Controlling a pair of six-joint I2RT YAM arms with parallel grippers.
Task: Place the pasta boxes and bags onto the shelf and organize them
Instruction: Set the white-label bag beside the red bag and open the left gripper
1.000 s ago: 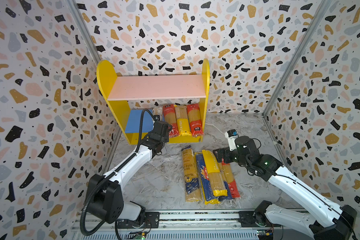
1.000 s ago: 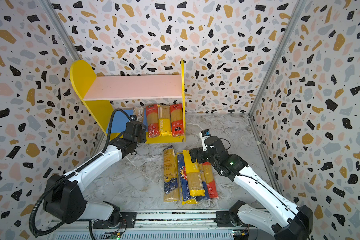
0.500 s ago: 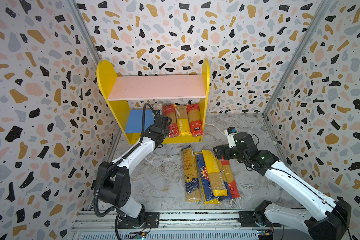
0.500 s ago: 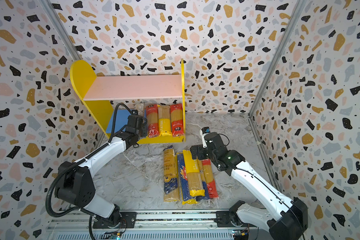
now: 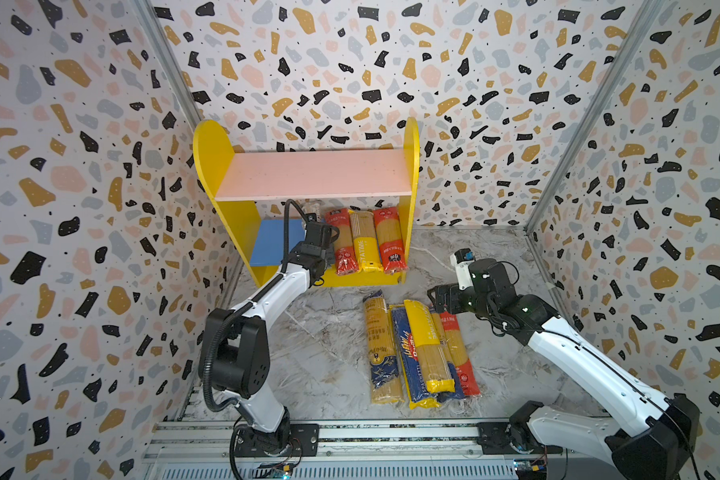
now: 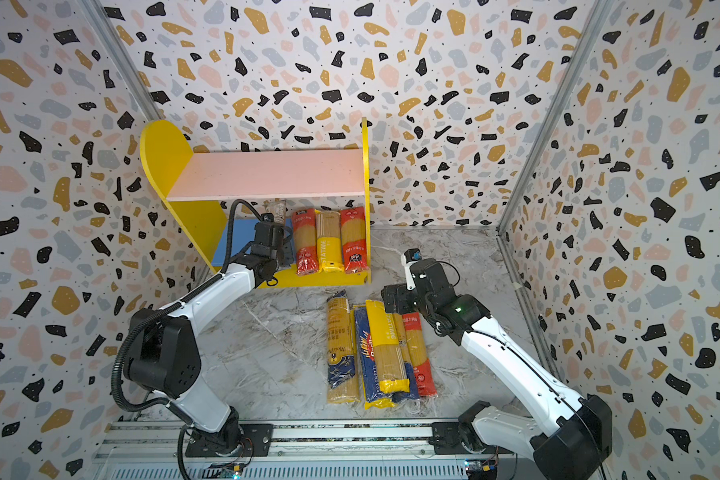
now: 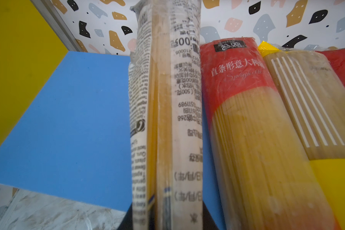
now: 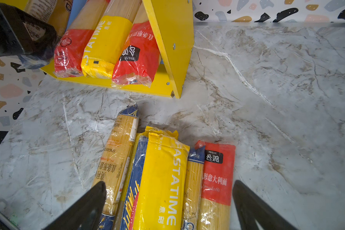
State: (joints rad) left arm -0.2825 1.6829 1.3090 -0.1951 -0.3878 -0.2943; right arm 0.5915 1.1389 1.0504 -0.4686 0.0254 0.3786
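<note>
The left gripper reaches beneath the pink upper board of the small wooden shelf with yellow round-topped side panels. Its fingers are clamped on the near end of a long clear-wrapped spaghetti pack printed with white panels of black text. The pack stands on its narrow edge over the shelf's blue lower board, just beside a red-wrapped spaghetti pack; whether it touches the board cannot be told.

Past that red pack, towards the shelf's side panel nearer the right arm, lie a yellow-banded spaghetti pack and a second red-wrapped pack. The three lie side by side and touching, with their front ends down on the shelf's yellow base.

In front of the shelf, a cluster of packs lies lengthwise on the grey marble-patterned tabletop, pointing at the shelf. It is made up of a gold pack with dark blue ends, a dark blue Barilla pack, a yellow pack on top, a second gold pack with blue ends and a red-and-clear pack.

The right gripper hovers over the cluster's ends nearest the shelf, its fingers spread wide and holding nothing.
</note>
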